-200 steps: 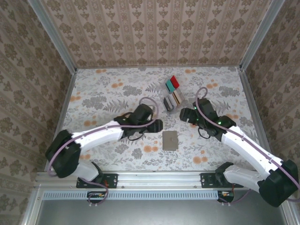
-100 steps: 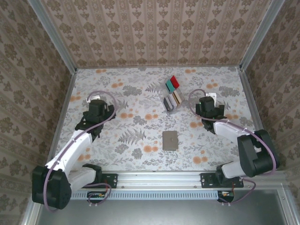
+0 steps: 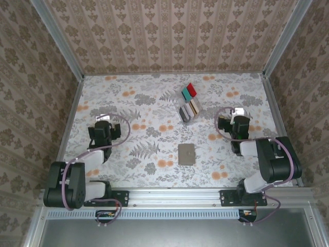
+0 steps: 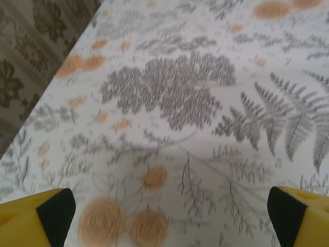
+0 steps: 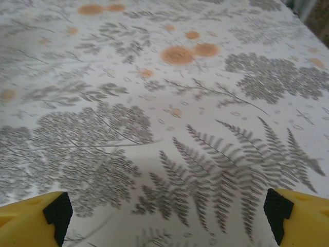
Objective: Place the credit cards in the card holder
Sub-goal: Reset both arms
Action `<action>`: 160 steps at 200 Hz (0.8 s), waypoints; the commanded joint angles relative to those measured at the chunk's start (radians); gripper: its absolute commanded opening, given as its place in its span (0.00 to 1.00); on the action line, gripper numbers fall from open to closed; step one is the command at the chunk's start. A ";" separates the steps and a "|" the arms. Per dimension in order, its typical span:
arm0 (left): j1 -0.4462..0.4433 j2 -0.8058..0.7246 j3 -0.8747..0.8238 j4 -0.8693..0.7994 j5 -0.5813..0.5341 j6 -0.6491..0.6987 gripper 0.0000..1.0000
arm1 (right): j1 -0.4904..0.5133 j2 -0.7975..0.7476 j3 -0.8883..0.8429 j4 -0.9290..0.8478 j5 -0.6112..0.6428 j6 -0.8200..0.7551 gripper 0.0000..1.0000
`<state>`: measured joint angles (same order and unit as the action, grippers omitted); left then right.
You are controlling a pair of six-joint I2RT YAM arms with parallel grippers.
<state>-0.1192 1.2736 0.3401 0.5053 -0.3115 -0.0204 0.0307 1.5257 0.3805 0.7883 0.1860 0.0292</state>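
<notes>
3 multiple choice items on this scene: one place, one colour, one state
1. The card holder lies:
A) in the far left corner
B) on the table, in front of the clear rack
C) inside the rack

2. The two credit cards beyond the rack:
A) red, teal
B) yellow, purple
C) both white

3. Left end effector and right end effector:
A) shut on cards
B) both open, empty
C) left holds the wallet

B: it lies flat before the rack.
A: the top view shows those colours.
B: the fingers stand wide apart, nothing between.
</notes>
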 commanded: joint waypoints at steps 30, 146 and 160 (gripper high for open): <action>0.065 0.260 0.003 0.454 0.172 0.072 1.00 | 0.006 0.002 0.015 0.089 -0.008 0.018 1.00; 0.065 0.265 0.045 0.392 0.102 0.045 1.00 | 0.006 0.001 0.016 0.086 -0.009 0.019 1.00; 0.064 0.265 0.045 0.392 0.101 0.045 1.00 | 0.006 0.001 0.015 0.087 -0.009 0.018 1.00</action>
<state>-0.0509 1.5471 0.3634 0.8684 -0.1986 0.0204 0.0345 1.5257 0.3809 0.8421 0.1757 0.0326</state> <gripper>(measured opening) 0.994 0.995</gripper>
